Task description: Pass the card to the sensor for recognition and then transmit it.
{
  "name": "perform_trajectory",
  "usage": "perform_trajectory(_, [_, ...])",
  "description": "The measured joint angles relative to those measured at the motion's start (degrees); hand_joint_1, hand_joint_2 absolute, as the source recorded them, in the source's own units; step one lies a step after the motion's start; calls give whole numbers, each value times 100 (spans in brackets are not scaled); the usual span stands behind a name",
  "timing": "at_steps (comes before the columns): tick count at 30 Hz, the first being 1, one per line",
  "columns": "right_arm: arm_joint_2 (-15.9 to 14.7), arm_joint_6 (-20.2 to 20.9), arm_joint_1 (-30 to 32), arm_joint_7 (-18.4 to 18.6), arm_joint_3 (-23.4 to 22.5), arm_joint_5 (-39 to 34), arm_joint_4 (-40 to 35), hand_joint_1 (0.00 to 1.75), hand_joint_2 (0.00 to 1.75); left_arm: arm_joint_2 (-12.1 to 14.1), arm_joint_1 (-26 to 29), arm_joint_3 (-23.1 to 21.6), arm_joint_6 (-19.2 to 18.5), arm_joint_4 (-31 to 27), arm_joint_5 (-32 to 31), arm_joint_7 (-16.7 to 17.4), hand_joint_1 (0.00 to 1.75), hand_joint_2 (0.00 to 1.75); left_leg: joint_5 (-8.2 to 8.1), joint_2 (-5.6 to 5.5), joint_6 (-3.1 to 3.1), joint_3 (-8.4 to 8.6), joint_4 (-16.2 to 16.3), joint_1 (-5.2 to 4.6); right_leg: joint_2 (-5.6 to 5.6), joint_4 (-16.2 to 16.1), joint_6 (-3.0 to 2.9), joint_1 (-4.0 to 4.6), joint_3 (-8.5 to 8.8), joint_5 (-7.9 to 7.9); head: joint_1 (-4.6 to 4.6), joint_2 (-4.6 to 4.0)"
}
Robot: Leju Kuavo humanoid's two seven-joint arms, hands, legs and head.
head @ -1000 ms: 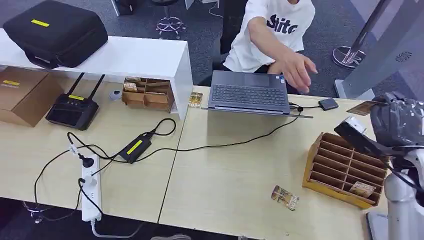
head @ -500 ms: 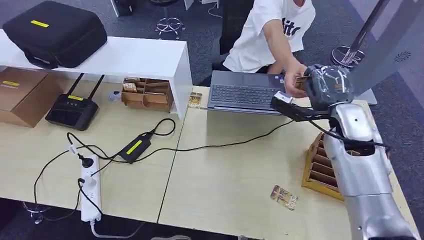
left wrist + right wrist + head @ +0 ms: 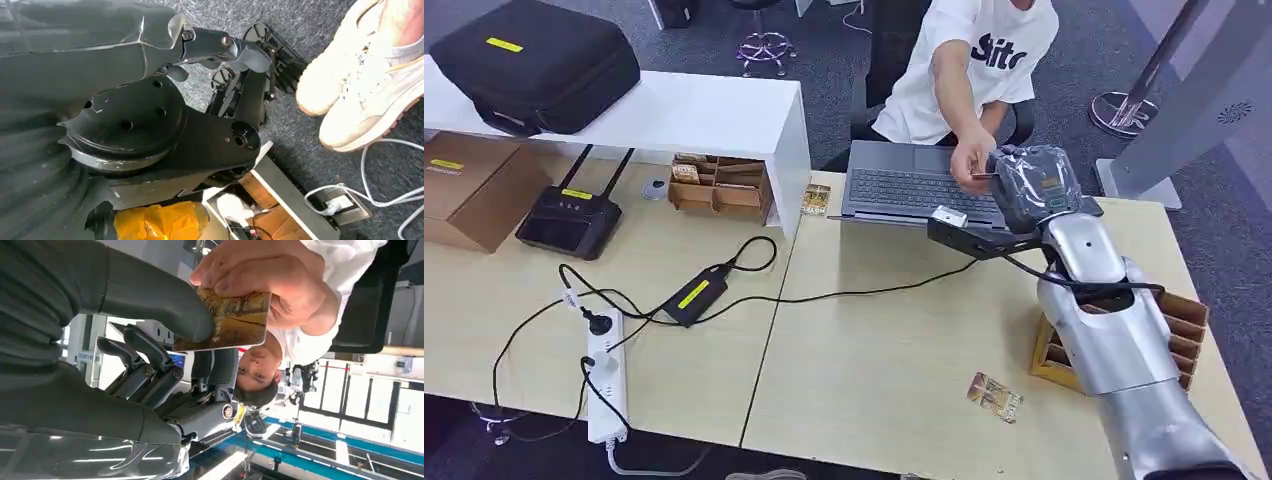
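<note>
Right hand (image 3: pixel 1031 182): moved left and farther since a second ago, from beside the wooden organiser to above the laptop's right end; the person's hand, then open over the laptop, now meets it.

Card (image 3: pixel 227 321): gold-brown, pinched between the right hand's thick thumb and its fingers (image 3: pixel 145 360); the person's hand (image 3: pixel 260 275) grasps the opposite edge, so both hold it at once, raised above the far right of the surface (image 3: pixel 874 350).

Person's hand, head view (image 3: pixel 972 160): reaching from the far side, touching the right hand.

Left hand (image 3: pixel 235 75): hanging low over grey carpet, dark fingers curled in with nothing in them, near a pair of pale shoes (image 3: pixel 360 80).

Laptop (image 3: pixel 919 190): open, far centre-right.

Wooden organiser (image 3: pixel 1184 325): slotted, right edge, partly behind the silver arm.

Second card (image 3: pixel 994 395): lying flat near the front edge, left of the organiser.

Power strip (image 3: pixel 606 385), black adapter (image 3: pixel 692 295), router (image 3: pixel 572 222): left half of the surface.

Black case (image 3: pixel 534 65): on the white shelf (image 3: pixel 704 115), far left.
</note>
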Motion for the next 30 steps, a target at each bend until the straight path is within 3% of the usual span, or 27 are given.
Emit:
perform_trajectory(4, [0, 15, 0, 0, 15, 0, 7, 175, 175, 0, 0, 0, 0, 0, 2, 0, 0, 175, -1, 0, 2, 0, 0, 0, 0, 0, 0, 0, -1, 0, 0, 0])
perform_trajectory(5, [0, 15, 0, 0, 18, 0, 9, 63, 175, 0, 1, 0, 0, 0, 0, 0, 0, 175, -1, 0, 2, 0, 0, 0, 0, 0, 0, 0, 0, 0, 0, 0])
perform_trajectory(6, [0, 15, 0, 0, 22, 0, 11, 0, 175, 0, 1, 0, 0, 0, 2, 0, 0, 175, -1, 0, 2, 0, 0, 0, 0, 0, 0, 0, -1, 0, 0, 0])
perform_trajectory(13, [0, 43, 66, -10, 83, -287, -17, 0, 175, -2, 2, 0, 20, 0, 0, -2, 0, 175, -1, 4, 1, 5, 0, 0, 4, -1, 0, 0, -1, 0, 2, 0])
perform_trajectory(18, [-94, 225, 377, -339, -158, -1511, -197, 0, 175, -13, 6, 2, 46, 0, 0, -37, 0, 175, -1, 3, 2, 10, 2, 0, 2, -5, 0, 0, 0, 1, 0, 0])
perform_trajectory(24, [-526, 474, 1251, -918, -1238, -3622, -509, 0, 175, -31, 76, 101, 52, 0, 0, -81, 0, 175, -8, -18, 12, 6, 4, -1, -17, -21, 2, 0, 12, 0, 2, 0])
perform_trajectory(30, [-824, 640, 2158, -1172, -2539, -4163, -948, 0, 175, -57, 132, 225, 79, 0, 2, -105, 0, 175, -19, -6, 22, 2, 5, -4, -12, -23, 4, -2, 11, -1, 0, 0])
